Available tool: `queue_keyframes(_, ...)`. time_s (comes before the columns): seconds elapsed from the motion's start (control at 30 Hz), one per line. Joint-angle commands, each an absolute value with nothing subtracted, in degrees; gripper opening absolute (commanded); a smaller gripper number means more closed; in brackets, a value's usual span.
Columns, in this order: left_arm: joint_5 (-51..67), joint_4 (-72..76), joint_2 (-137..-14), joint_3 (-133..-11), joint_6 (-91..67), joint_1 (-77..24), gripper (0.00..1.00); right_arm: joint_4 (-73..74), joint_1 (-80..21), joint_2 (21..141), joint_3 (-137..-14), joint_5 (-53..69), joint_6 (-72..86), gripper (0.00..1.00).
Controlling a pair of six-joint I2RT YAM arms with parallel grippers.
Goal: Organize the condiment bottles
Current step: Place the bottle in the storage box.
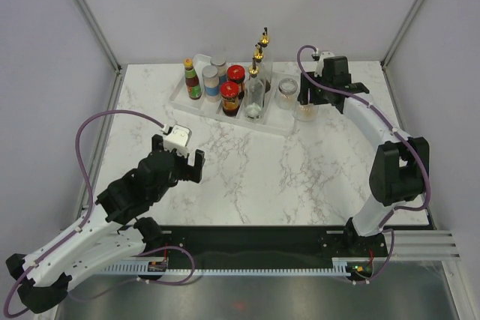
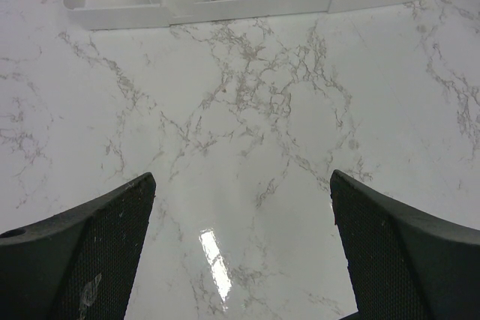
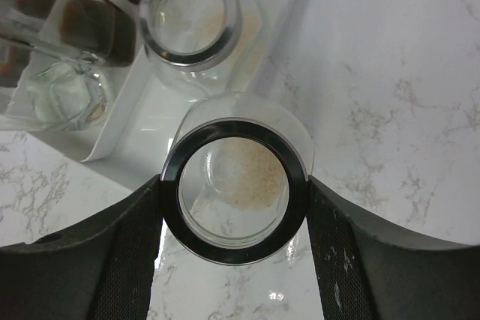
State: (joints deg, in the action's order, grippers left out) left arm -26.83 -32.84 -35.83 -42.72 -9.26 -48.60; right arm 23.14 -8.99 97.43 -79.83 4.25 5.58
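My right gripper (image 3: 234,185) is shut on a clear glass jar with a black rim (image 3: 225,249), holding it by its sides just off the right end of the white tray (image 3: 112,136). A little pale powder lies in this jar (image 1: 306,112). Whether it rests on the table I cannot tell. A second clear jar (image 3: 190,14) stands in the tray's right compartment. The tray also holds an orange-capped sauce bottle (image 1: 192,79), silver-lidded spice jars (image 1: 211,82), red-lidded jars (image 1: 230,97) and gold-spouted cruets (image 1: 255,91). My left gripper (image 2: 241,177) hangs open over bare marble, well short of the tray.
The tray's front wall (image 2: 247,9) crosses the top of the left wrist view, with the bottle bases behind it. Purple cables loop off both arms (image 1: 112,118). Grey walls stand close round the marble table (image 1: 300,177). A black rail (image 1: 247,249) runs along the near edge.
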Motion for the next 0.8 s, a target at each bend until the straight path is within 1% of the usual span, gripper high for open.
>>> queue_keyframes(0.0,-27.2,-30.6,-35.6,-42.4,-7.5,-48.4,1.0,20.2,-12.3,95.3,-82.5,4.7,6.9,0.0)
queue_keyframes(0.3,-27.4,-30.6,-35.2,-42.3,-7.6,-48.3,1.0,19.8,-18.4,100.4,-87.2,2.5,7.7,0.0)
queue_keyframes(0.57,-27.4,-30.6,-35.0,-42.2,-7.6,-48.4,1.0,17.8,-21.0,103.4,-86.6,0.4,7.4,0.0)
queue_keyframes(0.67,-27.4,-30.6,-35.0,-42.3,-7.5,-48.3,1.0,16.6,-21.6,104.2,-85.7,-1.2,6.5,0.05)
queue_keyframes(0.7,-27.4,-30.6,-35.0,-42.2,-7.6,-48.3,1.0,16.4,-21.7,104.4,-85.3,-1.5,6.4,0.1)
queue_keyframes(0.77,-27.4,-30.6,-34.9,-42.2,-7.6,-48.3,1.0,15.8,-21.8,104.9,-84.6,-1.8,5.9,0.15)
